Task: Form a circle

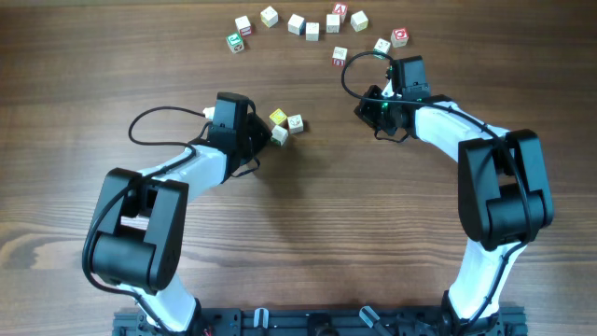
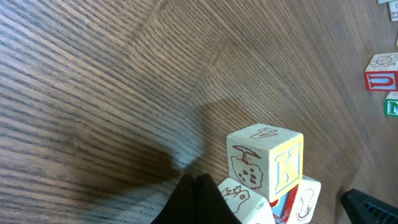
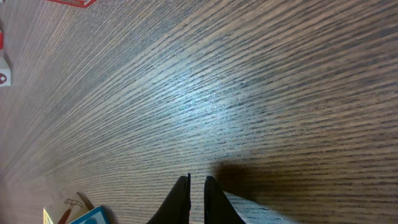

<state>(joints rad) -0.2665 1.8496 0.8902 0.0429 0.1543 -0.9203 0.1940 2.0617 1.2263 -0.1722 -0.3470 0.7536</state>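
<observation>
The unfinished ring of small pale wooden letter cubes (image 1: pixel 312 30) lies along the far side of the wooden bench (image 1: pixel 373 233) as an open arc, its cubes close but unevenly spaced and nothing yet closing the near side. Three more cubes sit apart at mid-bench in a tight cluster: a yellow-faced cube (image 1: pixel 278 117), a pale cube with a small mark (image 1: pixel 296 122) and a pale cube with a red sketch (image 1: pixel 280 134). They probably have yet to be brought to the curve.

The left end effector (image 1: pixel 268 133) is low on the bench with its fingers pressed together, holding nothing. In the left wrist view its tip (image 2: pixel 196 182) sits against the sketched cube (image 2: pixel 239 196), with the K-marked cube (image 2: pixel 264 163) just beyond. That looks like a posture for nudging rather than gripping.

The right end effector (image 1: pixel 371 105) hangs below the arc's right end, fingers nearly together with a thin gap (image 3: pixel 197 182), empty over bare wood
</observation>
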